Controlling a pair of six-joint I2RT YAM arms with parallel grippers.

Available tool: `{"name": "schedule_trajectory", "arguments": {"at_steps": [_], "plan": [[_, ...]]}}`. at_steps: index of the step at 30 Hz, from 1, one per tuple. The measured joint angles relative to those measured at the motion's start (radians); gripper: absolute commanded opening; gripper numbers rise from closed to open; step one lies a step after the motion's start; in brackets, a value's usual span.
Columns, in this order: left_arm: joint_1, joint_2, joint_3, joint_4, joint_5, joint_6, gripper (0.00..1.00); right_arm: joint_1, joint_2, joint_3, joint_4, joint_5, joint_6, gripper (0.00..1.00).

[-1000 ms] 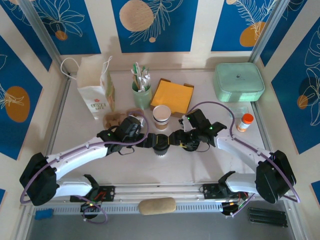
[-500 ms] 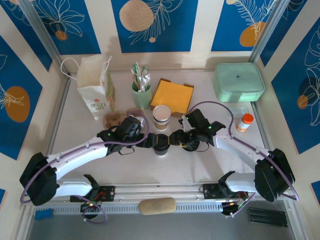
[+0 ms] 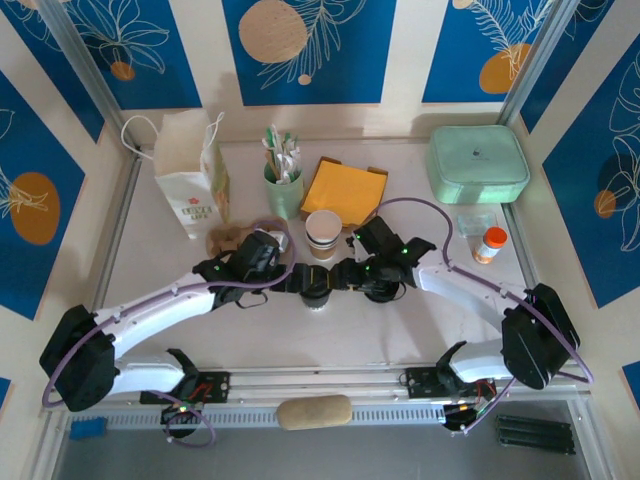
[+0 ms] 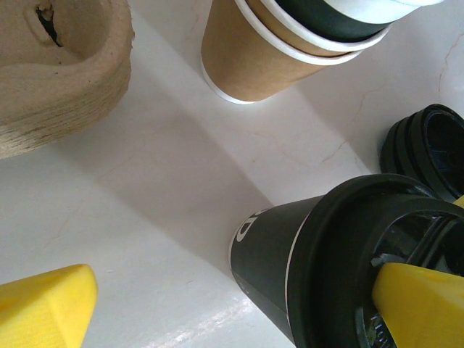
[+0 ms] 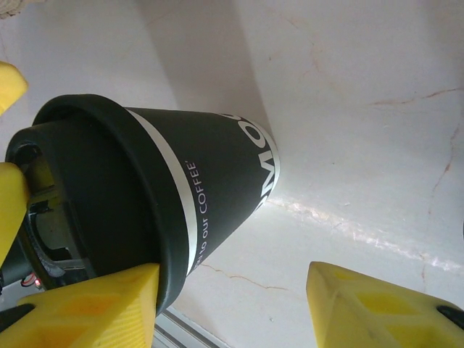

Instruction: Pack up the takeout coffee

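A stack of nested paper cups, the outermost kraft-brown, stands open-topped at mid-table; the left wrist view has it [image 4: 268, 51] at the top. Just in front of it stands a black paper cup with a black lid [image 3: 317, 290], between my two grippers. My left gripper [image 3: 297, 283] [image 4: 217, 308] is open wide, and its right fingertip [image 4: 420, 304] rests at the lid's top. My right gripper [image 3: 345, 277] [image 5: 232, 290] is half open; one finger [image 5: 87, 308] touches the lid's rim, with bare table between the jaws. A stack of black lids [image 4: 428, 148] lies beside the kraft cups.
A brown pulp cup carrier [image 3: 228, 238] [image 4: 58, 65] lies left of the cups. At the back stand a white paper bag [image 3: 190, 180], a mint-green cup of utensils [image 3: 283, 188], orange napkins [image 3: 345, 193] and a mint-green box [image 3: 478, 163]. An orange-capped bottle [image 3: 490, 243] stands at the right.
My right arm has shifted left toward the black cup, and its jaws have narrowed a little. The left arm has stayed put.
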Motion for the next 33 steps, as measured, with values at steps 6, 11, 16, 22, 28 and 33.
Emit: {"name": "schedule_trajectory", "arguments": {"at_steps": [6, 11, 16, 22, 28, 33], "plan": [[0.000, -0.005, 0.000, -0.003, -0.006, 0.000, 1.00, -0.006, 0.009, 0.035, -0.049, 0.001, -0.002, 0.59], [0.000, -0.005, 0.001, -0.003, -0.006, 0.000, 1.00, -0.023, 0.013, 0.049, -0.073, -0.011, -0.003, 0.61], [0.000, -0.005, 0.012, -0.018, -0.006, 0.001, 1.00, -0.039, 0.013, 0.063, -0.080, -0.032, -0.013, 0.61], [-0.002, -0.003, 0.035, -0.053, 0.013, 0.001, 1.00, -0.057, 0.013, 0.063, -0.076, -0.051, -0.017, 0.61], [-0.005, -0.007, 0.064, -0.074, 0.032, 0.001, 0.99, -0.086, 0.013, 0.063, -0.054, -0.078, -0.019, 0.61], [-0.005, -0.034, 0.065, -0.092, 0.031, 0.000, 1.00, -0.098, 0.013, 0.062, -0.034, -0.093, -0.019, 0.61]]}}
